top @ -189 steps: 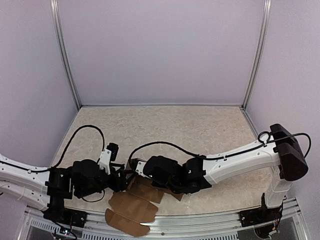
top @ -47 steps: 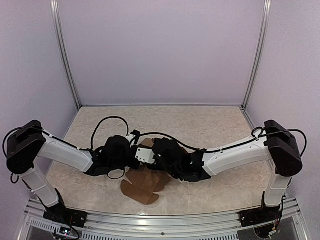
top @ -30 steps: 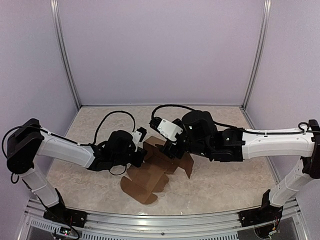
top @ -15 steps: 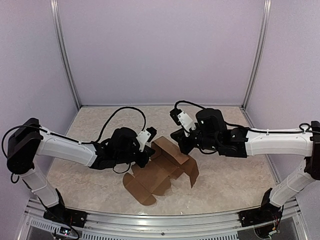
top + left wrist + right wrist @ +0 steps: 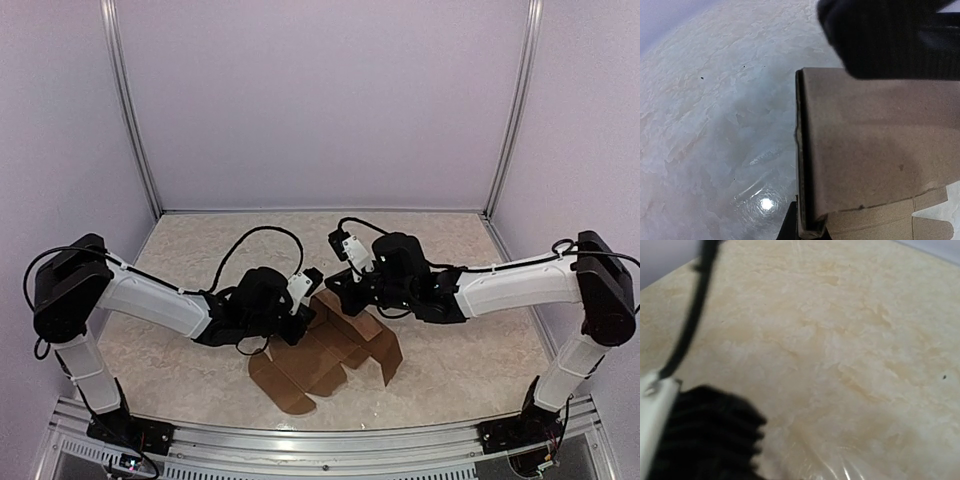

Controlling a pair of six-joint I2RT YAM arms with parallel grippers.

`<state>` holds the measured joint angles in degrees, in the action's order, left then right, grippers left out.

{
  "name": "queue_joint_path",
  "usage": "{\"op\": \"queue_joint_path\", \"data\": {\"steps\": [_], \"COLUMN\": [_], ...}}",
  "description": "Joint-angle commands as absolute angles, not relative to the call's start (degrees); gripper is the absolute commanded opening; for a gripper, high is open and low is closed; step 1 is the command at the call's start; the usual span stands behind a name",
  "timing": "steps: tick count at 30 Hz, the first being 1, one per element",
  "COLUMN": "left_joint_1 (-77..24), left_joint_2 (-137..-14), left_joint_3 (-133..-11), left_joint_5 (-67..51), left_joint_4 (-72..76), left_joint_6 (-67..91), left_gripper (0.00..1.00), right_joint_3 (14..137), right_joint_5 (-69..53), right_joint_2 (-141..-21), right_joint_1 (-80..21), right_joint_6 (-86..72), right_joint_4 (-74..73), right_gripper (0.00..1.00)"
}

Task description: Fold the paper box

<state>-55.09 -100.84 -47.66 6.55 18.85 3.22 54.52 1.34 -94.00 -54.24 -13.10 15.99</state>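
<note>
paper box half-folded on bench, middle, near side. left gripper clamped on its far-left flap. right gripper clenched, seemingly empty (wrist cam blurry), just behind far edge. rest of sheet spreads nearward from both; left arm has contact.

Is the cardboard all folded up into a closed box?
No, the paper box lies mostly spread open across the table, not closed into a carton.

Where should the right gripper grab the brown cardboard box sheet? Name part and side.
Probably the right flap of the brown cardboard sheet, from the right: it appears tilted up off the table, edge free; the left gripper pinches the far panel.
</note>
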Motion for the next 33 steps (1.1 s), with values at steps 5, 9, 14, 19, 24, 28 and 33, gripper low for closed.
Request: {"op": "queue_joint_path", "data": {"steps": [5,9,14,19,24,28,33], "left_joint_1": [-57.2,-57.6,-57.5,-57.2,-57.3,-57.3,-57.2], "left_joint_2": [-103.6,-104.4,-104.6,-104.6,-105.2,-105.9,-107.0], "left_joint_3": [-48.4,-48.2,-47.7,-48.2,-48.8,-49.5,-50.5], "left_joint_5": [8.8,9.3,10.2,10.6,10.0,9.9,10.0], "left_joint_4": [22.5,23.1,23.9,23.4,23.0,22.6,22.2], "left_joint_6": [5.3,5.9,6.5,7.3,7.2,7.3,7.4], "left_gripper": [0.0,0.02,0.11,0.2,0.26,0.26,0.27], "right_joint_3": [56.1,56.0,54.9,53.6,52.6,52.4,52.3], "right_joint_5": [-4.0,-5.7,-6.4,-6.4,-6.6,-6.7,-6.4], "right_joint_2": [-100.0,-102.1,-103.5,-104.1,-104.3,-104.3,-104.9], "right_joint_1": [-52.8,-52.9,-52.9,-52.9,-52.9,-53.0,-53.6], "right_joint_6": [-15.2,-15.6,-16.8,-17.7,-18.4,-18.8,-18.9], "right_joint_4": [22.2,22.3,22.9,23.5,23.9,24.0,24.0], "right_gripper": [0.0,0.0,0.0,0.0,0.0,0.0,0.0]}}
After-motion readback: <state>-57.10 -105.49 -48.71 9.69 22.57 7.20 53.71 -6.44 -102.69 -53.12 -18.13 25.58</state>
